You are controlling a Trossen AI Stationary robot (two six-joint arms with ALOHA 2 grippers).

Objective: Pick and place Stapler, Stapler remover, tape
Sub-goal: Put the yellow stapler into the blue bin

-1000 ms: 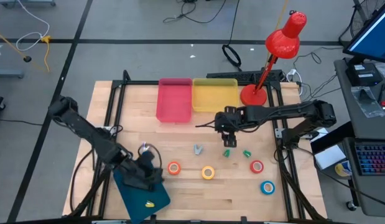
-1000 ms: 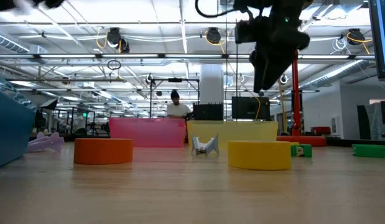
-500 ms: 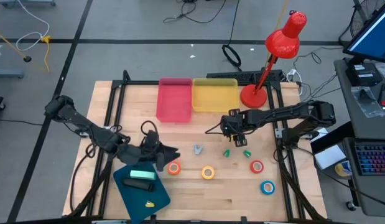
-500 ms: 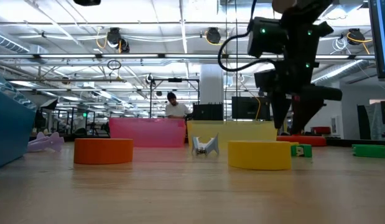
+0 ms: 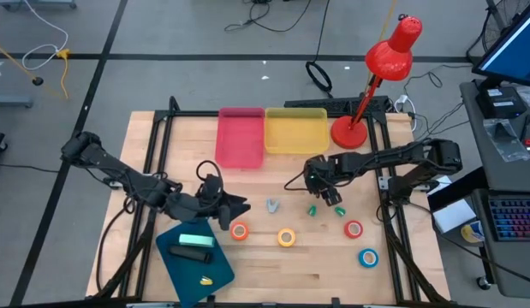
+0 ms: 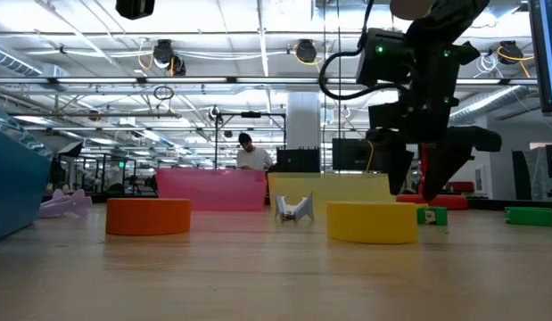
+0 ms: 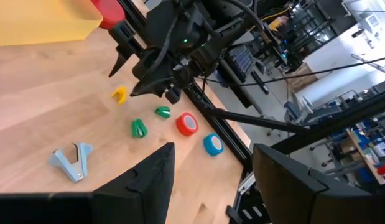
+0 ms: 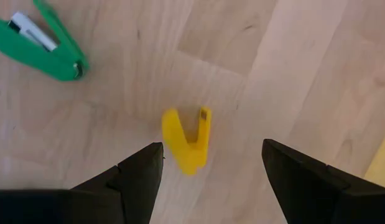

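My right gripper is open, pointing down over a yellow staple remover that lies on the table between its fingers, untouched; in the high view it hides the remover. Two green staplers lie just nearer, and a grey staple remover lies to their left. The orange, yellow, red and blue tape rolls lie flat in the near part of the table. My left gripper is open, level and empty, just above and left of the orange roll.
A blue tray at the near left holds a teal stapler, a black item and a small yellow piece. A pink bin and a yellow bin stand at the far edge beside a red lamp. A person shows far behind the table.
My left gripper has swung from over the blue tray toward the table's right, stopping beside the orange tape; the teal stapler now shows lying in the tray. My right gripper has come down and shifted slightly toward the right, over the yellow staple remover.
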